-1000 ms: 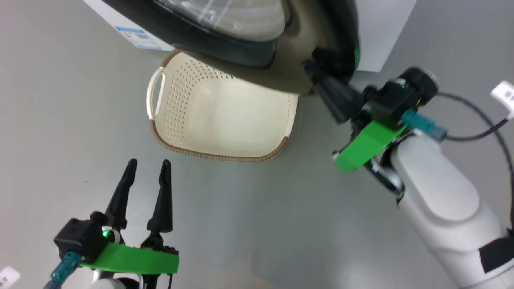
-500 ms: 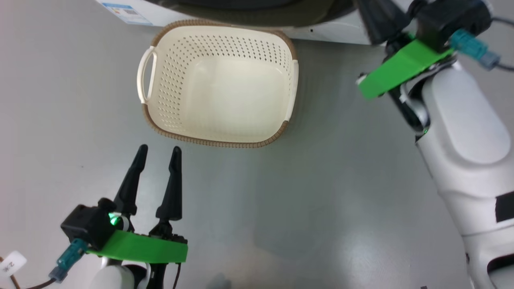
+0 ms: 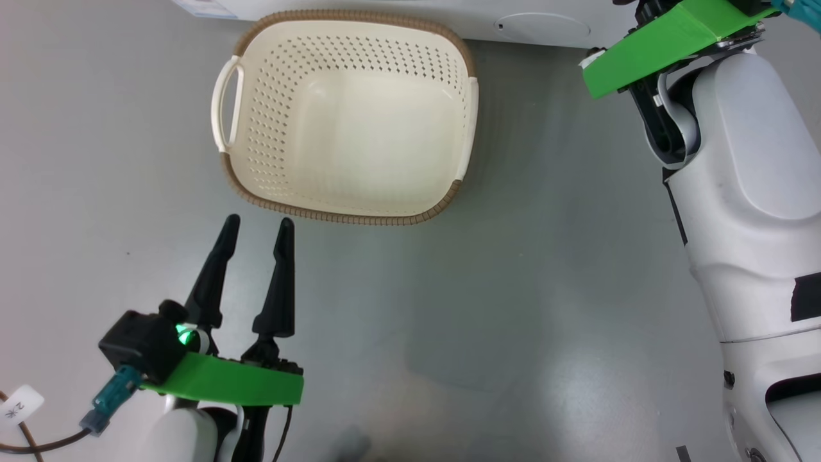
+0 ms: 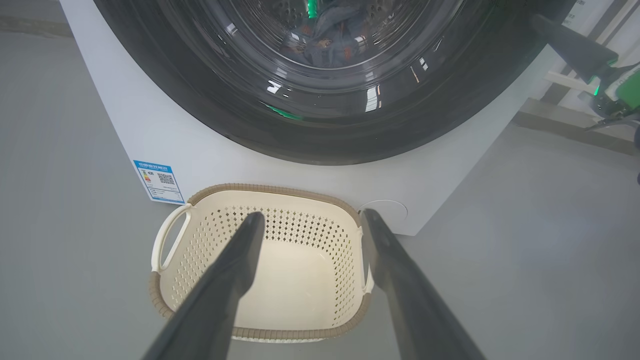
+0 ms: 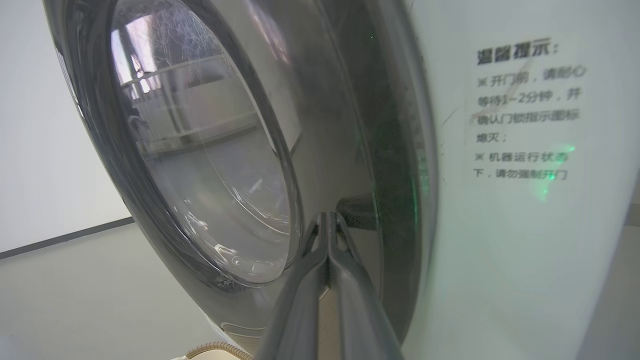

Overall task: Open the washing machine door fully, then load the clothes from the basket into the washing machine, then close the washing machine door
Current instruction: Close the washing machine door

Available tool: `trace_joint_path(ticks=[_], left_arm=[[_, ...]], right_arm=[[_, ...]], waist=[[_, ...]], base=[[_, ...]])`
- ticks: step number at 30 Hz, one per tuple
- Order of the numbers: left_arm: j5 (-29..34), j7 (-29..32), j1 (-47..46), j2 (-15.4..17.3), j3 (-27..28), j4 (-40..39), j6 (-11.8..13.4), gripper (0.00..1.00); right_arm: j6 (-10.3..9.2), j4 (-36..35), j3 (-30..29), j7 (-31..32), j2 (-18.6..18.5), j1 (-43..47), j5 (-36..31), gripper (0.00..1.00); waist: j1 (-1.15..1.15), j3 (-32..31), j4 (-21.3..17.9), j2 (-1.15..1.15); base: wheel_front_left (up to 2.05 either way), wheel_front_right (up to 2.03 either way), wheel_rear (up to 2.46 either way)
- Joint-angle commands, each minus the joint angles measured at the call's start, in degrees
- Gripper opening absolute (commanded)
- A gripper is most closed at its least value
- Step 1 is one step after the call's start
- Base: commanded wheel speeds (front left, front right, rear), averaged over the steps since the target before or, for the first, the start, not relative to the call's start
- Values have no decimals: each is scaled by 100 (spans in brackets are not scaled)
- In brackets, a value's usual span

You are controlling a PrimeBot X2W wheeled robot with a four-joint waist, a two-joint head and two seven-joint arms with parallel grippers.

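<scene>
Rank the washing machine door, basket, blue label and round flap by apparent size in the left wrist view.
Largest: washing machine door
Next: basket
Smallest: blue label and round flap, roughly alike; the flap is partly hidden.

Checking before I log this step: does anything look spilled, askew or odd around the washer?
Nothing stands out. The basket sits upright and empty before the washing machine; the clothes show behind the glass of the washing machine door. No garment lies beside the basket. Whether the door is latched, I cannot tell.
</scene>
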Motion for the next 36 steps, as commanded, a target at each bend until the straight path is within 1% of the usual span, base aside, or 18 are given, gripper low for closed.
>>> trace_joint_path(ticks=[1, 7, 15, 24, 32, 36], left_arm=[[-20, -36, -27, 109, 198, -84, -16, 100], [7, -36, 2, 109, 329, -41, -48, 100], [7, -36, 107, 109, 660, 18, -82, 100], [174, -36, 200, 109, 929, 34, -154, 100], [263, -36, 399, 109, 1105, 66, -184, 100], [331, -36, 473, 109, 1206, 32, -197, 100]], right_arm=[[-43, -163, -8, -22, 122, -172, 17, 0], [-43, -225, 291, -22, 75, 111, 160, 0], [-43, -360, 570, -22, 13, 769, 454, 0], [-43, -589, 647, -22, -101, 1573, 564, 0], [-43, -720, 616, -22, -74, 2206, 653, 0], [-43, -775, 656, -22, -126, 2459, 630, 0]], waist=[[0, -22, -25, 0], [0, -163, -165, 0], [0, -439, -418, 0], [0, -820, -707, 0], [0, -1173, -982, 0], [0, -1348, -1093, 0]], base=[[0, 0, 0], [0, 0, 0], [0, 0, 0], [0, 0, 0], [0, 0, 0], [0, 0, 0]])
